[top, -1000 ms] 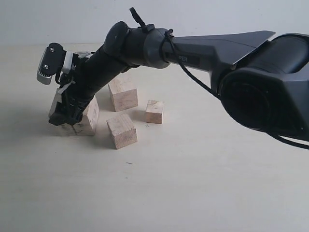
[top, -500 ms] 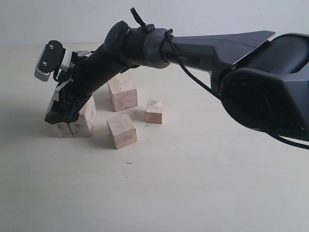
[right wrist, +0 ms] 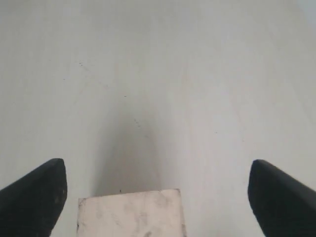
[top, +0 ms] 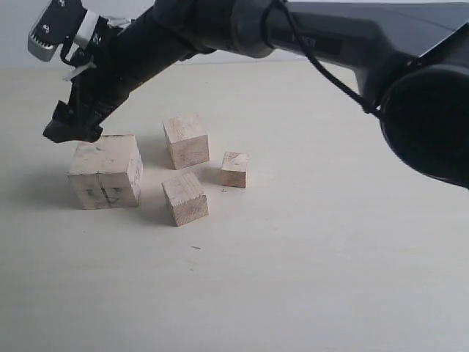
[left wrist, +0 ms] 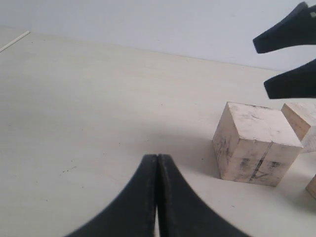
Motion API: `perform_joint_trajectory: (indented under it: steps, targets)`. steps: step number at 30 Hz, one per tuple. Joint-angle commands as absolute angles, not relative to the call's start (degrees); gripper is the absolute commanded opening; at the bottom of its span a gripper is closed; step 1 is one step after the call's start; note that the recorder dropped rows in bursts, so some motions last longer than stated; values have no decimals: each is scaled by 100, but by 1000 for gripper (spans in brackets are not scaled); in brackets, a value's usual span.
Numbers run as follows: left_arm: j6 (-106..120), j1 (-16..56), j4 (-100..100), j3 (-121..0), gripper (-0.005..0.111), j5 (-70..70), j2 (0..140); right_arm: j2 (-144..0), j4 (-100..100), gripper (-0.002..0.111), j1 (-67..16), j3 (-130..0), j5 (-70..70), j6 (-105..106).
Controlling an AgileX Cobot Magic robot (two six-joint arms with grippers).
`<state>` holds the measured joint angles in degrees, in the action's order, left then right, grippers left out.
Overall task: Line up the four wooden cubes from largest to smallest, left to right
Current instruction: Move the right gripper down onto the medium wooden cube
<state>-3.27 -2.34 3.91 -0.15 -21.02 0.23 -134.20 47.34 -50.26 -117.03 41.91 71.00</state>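
The right arm [top: 308,40] is the biggest thing in shot. It's slung across the top of the exterior view from the right edge to the upper left, where the right claw [top: 72,130] hangs just above the back left corner of the big cube [top: 106,172]. The wrist cam has its fingers [right wrist: 34,202] wide apart with nothing between them and the cube's top showing low in the middle, so I'd call that one let go. The big cube sits left of centre on the table [top: 308,279]. Being a cube it's got no real long axis. It stands flat, scuffed face with the upright seam toward the camera, turned a touch so a sliver of its right side shows. The left end of the row looks sorted to me. To do this bit well, pull the claw straight up, not sideways, since those tips are close enough to knock it. Then the second cube [top: 187,141], up-centre, wants to go just right of the big one, faces square to it. The third cube [top: 185,198], below that, is twisted with a corner toward us, so it'll need a turn. The small cube [top: 234,169] is right of both. The left claw [left wrist: 157,165] is pressed together, empty, over bare table.
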Motion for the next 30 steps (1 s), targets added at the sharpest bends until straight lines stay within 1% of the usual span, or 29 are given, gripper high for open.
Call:
perform_joint_trajectory:
  steps: [1,6,9,10,14,30]
  targets:
    - [-330,-195,383,0,0,-2061,0,-13050,3288,93,-4998,-11706,3765,5301]
    - [-330,-195,383,0,0,-2061,0,-12977,651,90,-4938,-11706,3490,1698]
    - [-330,-195,383,0,0,-2061,0,-13001,-616,86,-4899,-11706,3737,-553]
    - [-330,-195,383,0,0,-2061,0,-13024,-887,85,-4888,-11706,3855,-1019]
    - [-330,-195,383,0,0,-2061,0,-13128,-1313,83,-4862,-11706,4167,-1214]
    - [-330,-195,383,0,0,-2061,0,-13888,-1244,83,-4862,-11706,4548,-1661]
